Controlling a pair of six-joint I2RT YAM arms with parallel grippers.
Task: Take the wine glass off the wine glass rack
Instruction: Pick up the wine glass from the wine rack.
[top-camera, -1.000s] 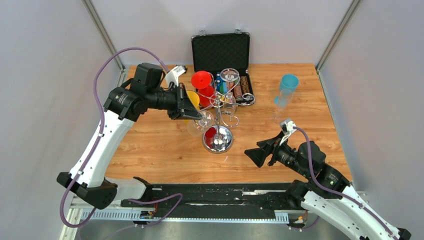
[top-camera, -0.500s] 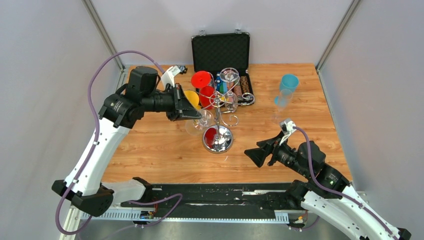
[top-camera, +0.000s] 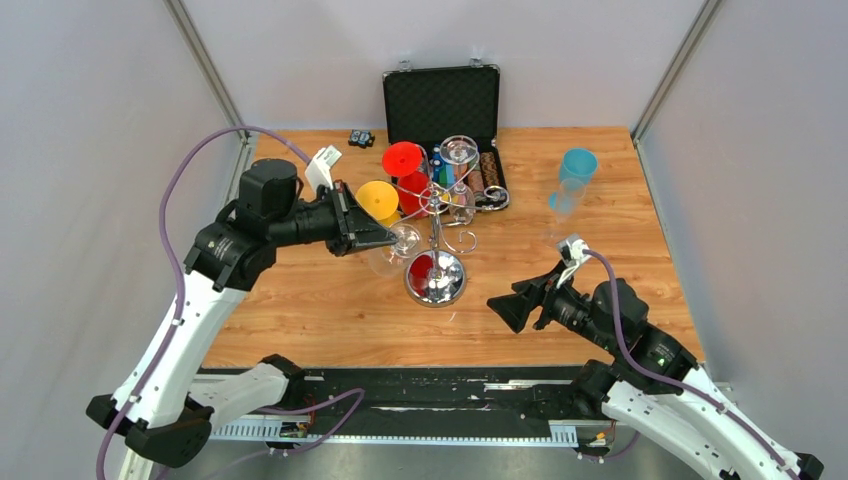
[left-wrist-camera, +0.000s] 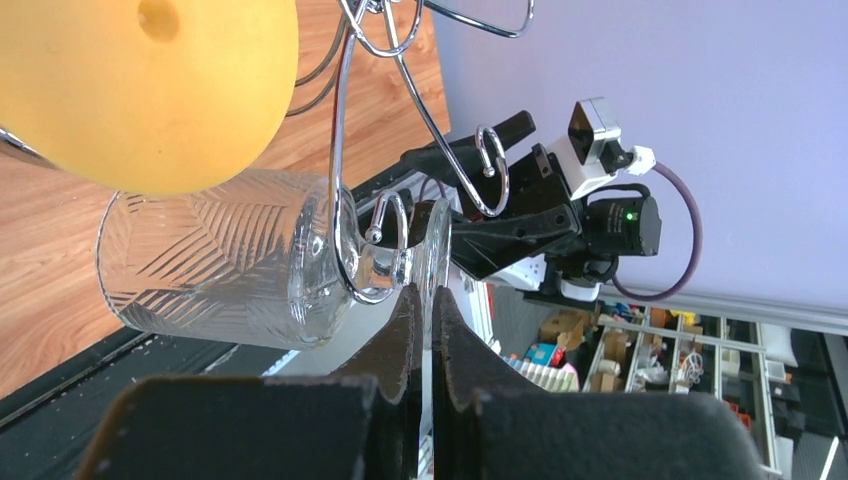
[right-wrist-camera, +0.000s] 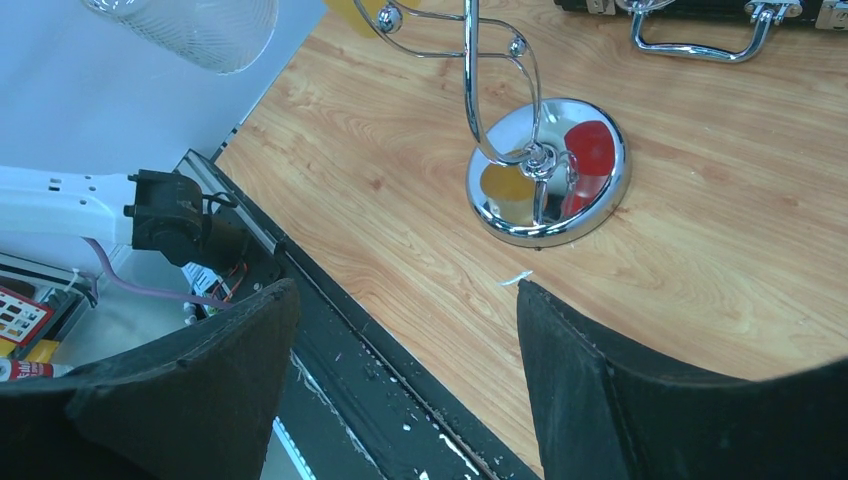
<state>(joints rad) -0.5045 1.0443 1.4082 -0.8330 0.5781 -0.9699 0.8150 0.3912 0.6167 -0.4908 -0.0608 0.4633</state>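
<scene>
At your left tool (left-wrist-camera: 425, 296), the jaws pinch narrow on the foot of the wine glass (left-wrist-camera: 215, 260), whose stem sits in a curled arm of the wine glass rack (top-camera: 434, 277) above the desk (top-camera: 300, 300). Expect it to be light, slick and brittle, so grip the foot or stem. Your right tool (right-wrist-camera: 405, 300) stands wide and empty.

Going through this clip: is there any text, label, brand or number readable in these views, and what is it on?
No text can be read in any view.
Red and white panel, lower left of the right wrist view: markings too small to read.
Boxes on the background shelves, left wrist view: print blurred, unreadable.
</scene>
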